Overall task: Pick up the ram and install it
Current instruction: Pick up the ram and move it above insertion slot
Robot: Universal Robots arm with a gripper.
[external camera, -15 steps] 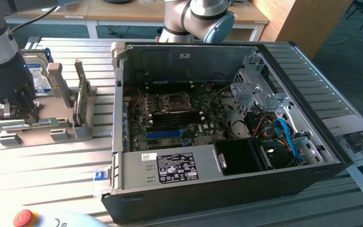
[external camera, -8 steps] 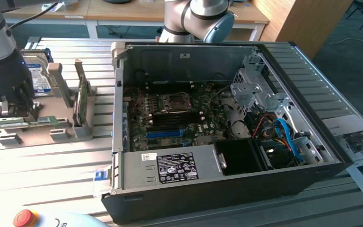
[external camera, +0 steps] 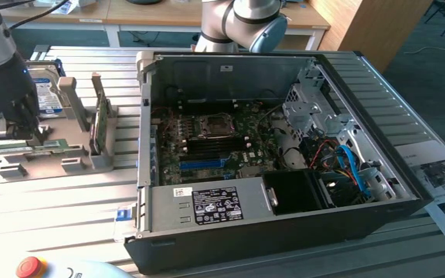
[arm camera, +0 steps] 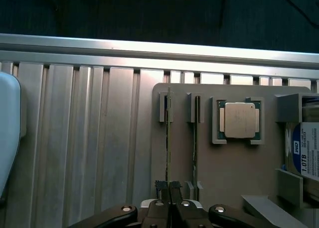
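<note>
Pinching: the claw [arm camera: 168, 186] is pressed nearly together on the thin edge of the ram [arm camera: 168, 138].
Ram: held on edge by the claw above the grey holder [arm camera: 229, 173], beside a second stick [arm camera: 195, 138].
Holder: on the ribbed bench [arm camera: 99, 138], to the exterior view's left of the open computer case [external camera: 300, 234].

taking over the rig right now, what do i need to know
Claw: shut near the middle of the ram, with the thin stick pinched between its fingertips.
Ram: on edge in the claw, above the grey holder, which stands beside the open computer case. A second stick sits in the next slot.
Done: grasp made.
Left: ram not yet on the motherboard.
</note>
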